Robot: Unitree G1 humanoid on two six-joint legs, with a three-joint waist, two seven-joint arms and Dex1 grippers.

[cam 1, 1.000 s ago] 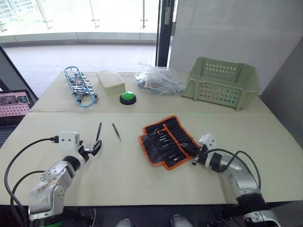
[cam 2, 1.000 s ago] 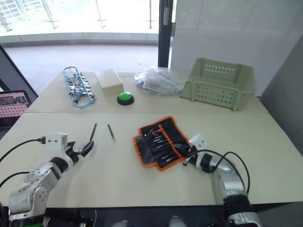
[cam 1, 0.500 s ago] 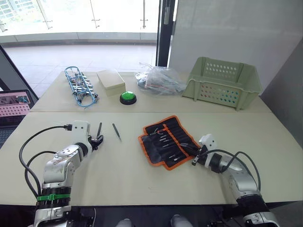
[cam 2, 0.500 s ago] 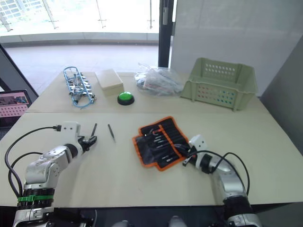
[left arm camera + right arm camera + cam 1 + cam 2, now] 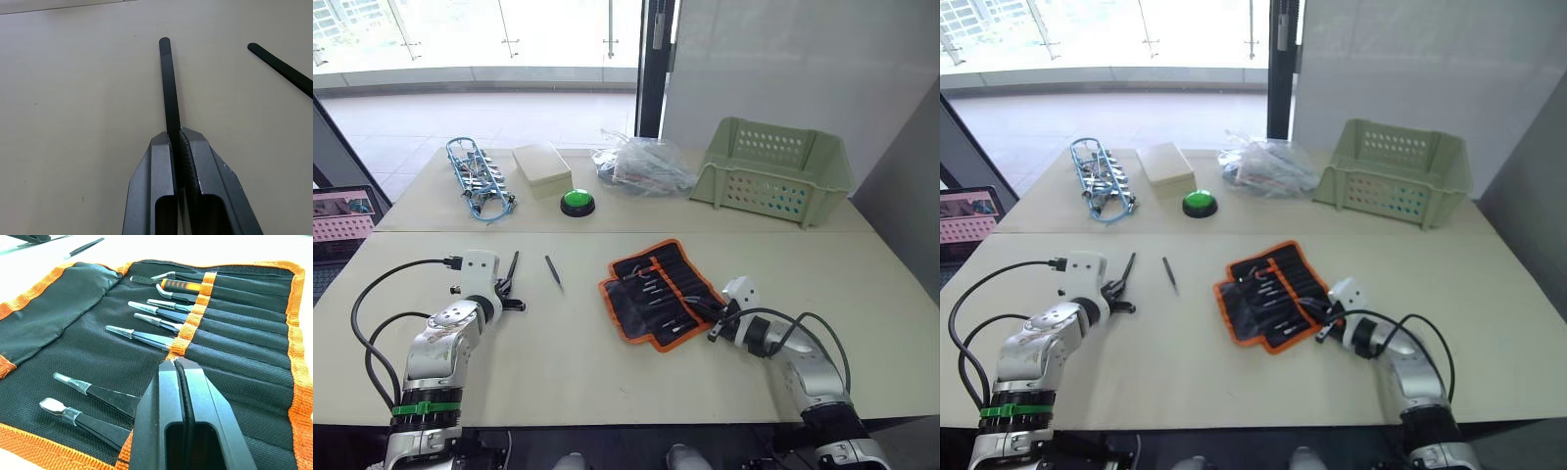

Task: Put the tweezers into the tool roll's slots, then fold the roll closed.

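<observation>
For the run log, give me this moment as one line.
left pincer: shut on tweezers | right pincer: shut over tool roll

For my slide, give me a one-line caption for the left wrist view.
Left gripper shut on a slim black tweezer on the beige table, a second black tweezer lying apart nearby.

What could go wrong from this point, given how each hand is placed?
The left hand grips one pair of tweezers near one end, so the long free part could swivel or slip during transport. A second pair lies close beside it on the table and might get knocked. The right hand is shut on what looks like the strap at the tool roll; any pull could drag the roll and disturb tools already in the slots.
</observation>
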